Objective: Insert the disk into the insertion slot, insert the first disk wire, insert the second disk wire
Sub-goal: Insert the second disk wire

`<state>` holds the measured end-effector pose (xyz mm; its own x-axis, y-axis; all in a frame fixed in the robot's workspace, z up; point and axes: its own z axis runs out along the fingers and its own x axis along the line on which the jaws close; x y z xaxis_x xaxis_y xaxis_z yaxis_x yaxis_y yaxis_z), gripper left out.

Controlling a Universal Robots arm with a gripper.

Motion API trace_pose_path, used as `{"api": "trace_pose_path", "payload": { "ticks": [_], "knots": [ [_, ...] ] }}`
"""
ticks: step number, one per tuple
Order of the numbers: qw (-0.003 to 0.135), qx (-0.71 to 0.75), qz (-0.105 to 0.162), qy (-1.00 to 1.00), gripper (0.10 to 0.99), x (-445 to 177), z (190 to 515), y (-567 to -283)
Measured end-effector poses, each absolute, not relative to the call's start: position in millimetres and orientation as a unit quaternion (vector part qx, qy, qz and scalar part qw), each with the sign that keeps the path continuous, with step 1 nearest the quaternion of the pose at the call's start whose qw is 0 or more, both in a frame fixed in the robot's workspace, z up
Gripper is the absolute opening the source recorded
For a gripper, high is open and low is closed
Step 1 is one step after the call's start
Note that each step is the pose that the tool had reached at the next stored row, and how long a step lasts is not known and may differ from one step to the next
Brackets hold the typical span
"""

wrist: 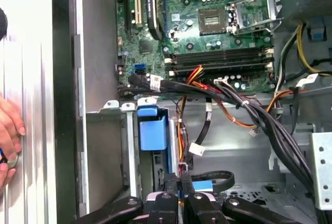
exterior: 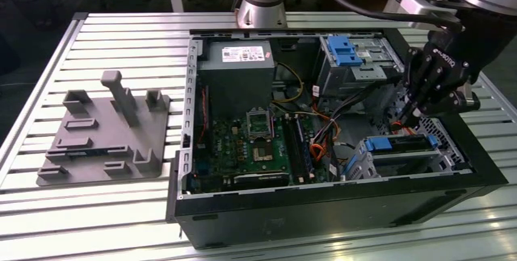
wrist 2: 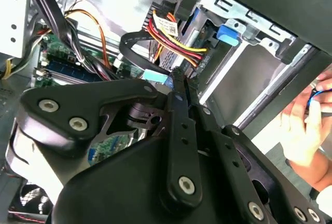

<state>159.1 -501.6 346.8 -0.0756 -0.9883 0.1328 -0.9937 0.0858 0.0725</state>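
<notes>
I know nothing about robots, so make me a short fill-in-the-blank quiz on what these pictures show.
1. The disk, in its blue carrier, already sits inside the ____ drive cage.
2. The gripper hangs directly above the ____.
3. On the table outside the computer case lies a ____ plastic fixture.

Missing words: silver; disk; grey

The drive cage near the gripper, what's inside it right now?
The insertion slot holds the disk, its blue carrier handle showing at the cage's open end. The gripper hangs right above it. The disk's back connectors are covered by the cage, cables and gripper.
</notes>
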Motion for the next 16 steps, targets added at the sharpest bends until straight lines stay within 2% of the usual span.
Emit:
{"api": "trace_pose_path", "payload": {
  "ticks": [16],
  "knots": [
    [0.073,0.688,0.019,-0.722,0.149,156.4,344.6,-509.1]
  ]
}}
